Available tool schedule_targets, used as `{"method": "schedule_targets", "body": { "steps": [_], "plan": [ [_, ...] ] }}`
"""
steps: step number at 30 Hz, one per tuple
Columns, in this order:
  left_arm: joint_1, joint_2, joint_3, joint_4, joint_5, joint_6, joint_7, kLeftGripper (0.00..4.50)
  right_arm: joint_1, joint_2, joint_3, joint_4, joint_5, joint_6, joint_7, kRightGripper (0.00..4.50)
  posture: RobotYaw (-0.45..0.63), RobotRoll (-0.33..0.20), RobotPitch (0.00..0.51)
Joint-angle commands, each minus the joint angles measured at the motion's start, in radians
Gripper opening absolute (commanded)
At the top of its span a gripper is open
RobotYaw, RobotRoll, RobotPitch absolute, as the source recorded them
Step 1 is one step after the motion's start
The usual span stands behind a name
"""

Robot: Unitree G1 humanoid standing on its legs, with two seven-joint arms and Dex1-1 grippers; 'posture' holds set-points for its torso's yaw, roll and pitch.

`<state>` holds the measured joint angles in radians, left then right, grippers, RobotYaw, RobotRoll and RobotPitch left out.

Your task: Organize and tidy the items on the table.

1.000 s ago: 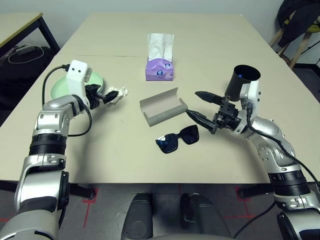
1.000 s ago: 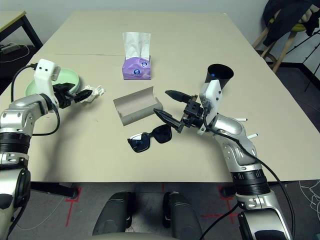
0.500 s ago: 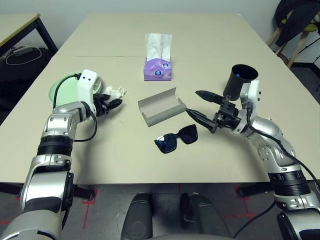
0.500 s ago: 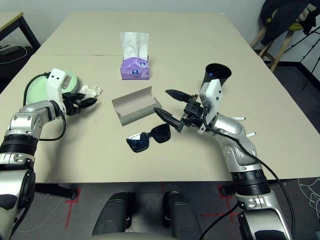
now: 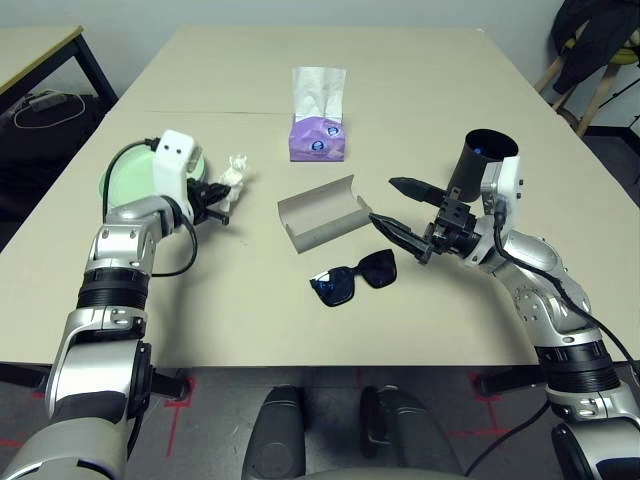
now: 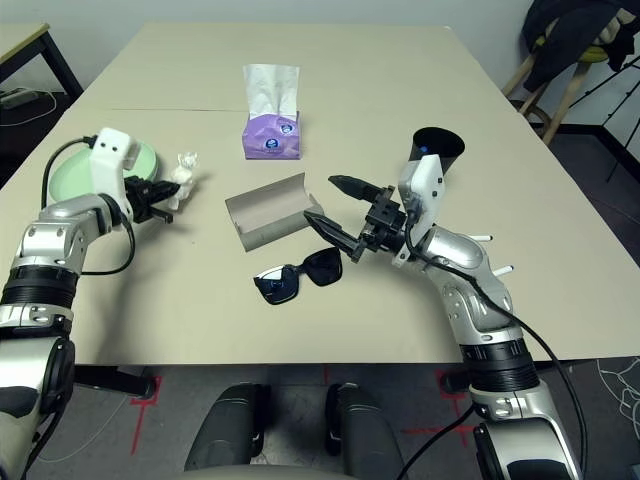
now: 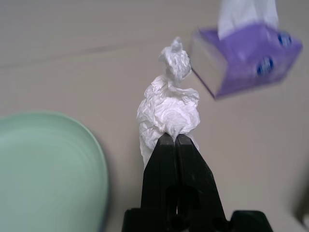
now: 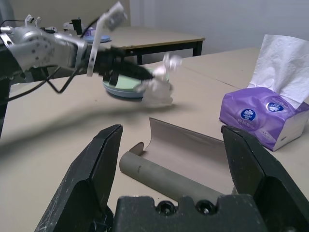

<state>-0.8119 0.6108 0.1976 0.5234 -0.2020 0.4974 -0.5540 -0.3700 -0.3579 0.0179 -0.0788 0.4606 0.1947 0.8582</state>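
Note:
My left gripper [image 5: 218,193] [image 7: 170,138] is shut on the crumpled white tissue [image 5: 236,171] [image 7: 167,105], which sticks up from its tips just beside the pale green plate [image 5: 122,184] [image 7: 43,164]. My right gripper [image 5: 391,204] [image 8: 172,133] hangs open near the right end of the open grey glasses case [image 5: 322,212] [image 8: 178,159], with nothing between its fingers. Black sunglasses [image 5: 352,279] lie on the table [image 5: 240,300] in front of the case. A black cup [image 5: 482,164] stands behind my right wrist. Two small pens [image 6: 481,238] lie beyond the right forearm.
A purple tissue box [image 5: 318,135] [image 8: 263,113] stands behind the case at mid-table. A smaller wood-edged table [image 5: 35,45] is at the far left and a chair [image 5: 600,55] at the far right. The table's left edge runs close to the plate.
My left gripper has shut on the tissue and pulled it upright next to the plate. The right arm has stayed where it was.

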Motion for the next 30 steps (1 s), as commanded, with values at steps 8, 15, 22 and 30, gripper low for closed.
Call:
{"method": "schedule_targets", "body": {
  "steps": [8, 15, 22, 30],
  "plan": [
    [-0.048, 0.043, 0.107, 0.196, 0.033, -0.044, 0.243, 0.03, -0.007, 0.001, 0.000, -0.009, 0.002, 0.004, 0.000, 4.50, 0.13, 0.000, 0.103],
    [-0.035, 0.044, 0.093, 0.265, 0.071, -0.116, 0.312, 2.16, -0.004, -0.004, -0.005, -0.010, -0.002, 0.001, -0.003, 4.50, 0.13, 0.000, 0.102],
    [-0.018, 0.014, 0.084, 0.189, -0.012, -0.205, 0.085, 4.49, -0.013, -0.012, -0.013, 0.008, -0.006, -0.004, -0.001, 4.50, 0.13, 0.000, 0.103],
    [0.039, 0.003, 0.026, 0.049, -0.102, -0.271, -0.268, 4.49, -0.018, -0.018, -0.011, 0.029, -0.008, -0.016, 0.011, 4.50, 0.14, 0.000, 0.106]
  ]
}}
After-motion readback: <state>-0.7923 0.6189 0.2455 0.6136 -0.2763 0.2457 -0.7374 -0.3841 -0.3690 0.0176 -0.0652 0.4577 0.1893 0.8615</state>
